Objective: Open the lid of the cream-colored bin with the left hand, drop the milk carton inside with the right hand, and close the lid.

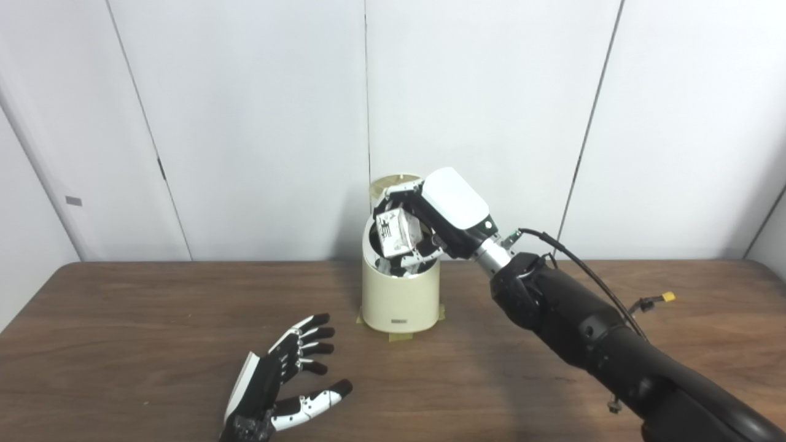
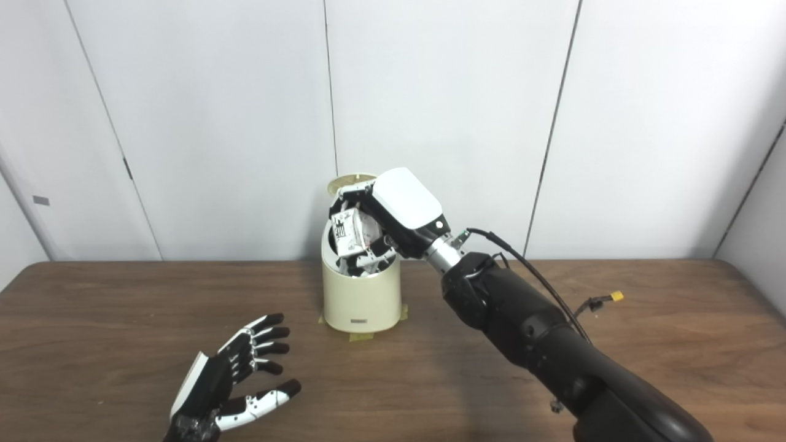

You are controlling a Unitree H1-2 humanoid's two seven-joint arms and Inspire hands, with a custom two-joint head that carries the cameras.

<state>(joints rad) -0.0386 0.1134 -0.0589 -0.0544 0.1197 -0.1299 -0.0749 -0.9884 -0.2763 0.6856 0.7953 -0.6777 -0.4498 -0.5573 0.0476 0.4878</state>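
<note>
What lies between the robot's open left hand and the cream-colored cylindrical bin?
Only bare brown wooden table separates left hand and bin; both views show it.

The right hand (image 1: 430, 221) has a glossy white shell on its back over black workings, joined by a short silver wrist collar to a bulky matte black forearm (image 1: 571, 319). A thin black cable (image 1: 577, 261) runs along that forearm, ending near a small yellow connector (image 1: 667, 297). The left hand (image 1: 276, 387) is black with white segments on its fingers (image 1: 310, 334) and a white side panel
</note>
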